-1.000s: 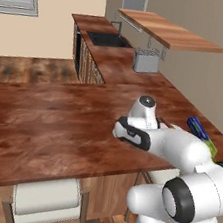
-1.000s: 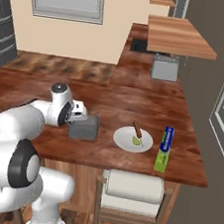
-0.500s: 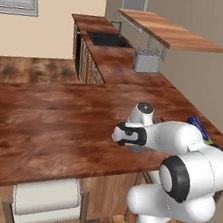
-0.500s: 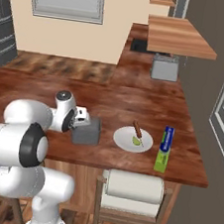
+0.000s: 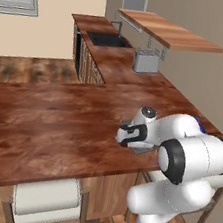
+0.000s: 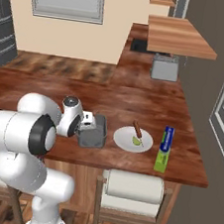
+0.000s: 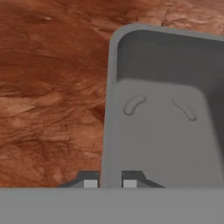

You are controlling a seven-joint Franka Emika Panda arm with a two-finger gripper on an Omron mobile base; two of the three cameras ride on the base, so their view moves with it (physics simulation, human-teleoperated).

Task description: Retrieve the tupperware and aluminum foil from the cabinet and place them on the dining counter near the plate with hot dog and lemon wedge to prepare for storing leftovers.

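Right base view: tupperware point(image 6: 93, 131) on desk point(image 6: 135, 99), just beside plate point(image 6: 133, 138); tool point(image 6: 86, 122) clenched on its rim, apparently setting it down; aluminum foil point(image 6: 164, 148) already placed beyond plate.

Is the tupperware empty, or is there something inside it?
Empty. The hand view looks into the tupperware and shows only its bare grey floor and walls. The gripper is shut on its rim.
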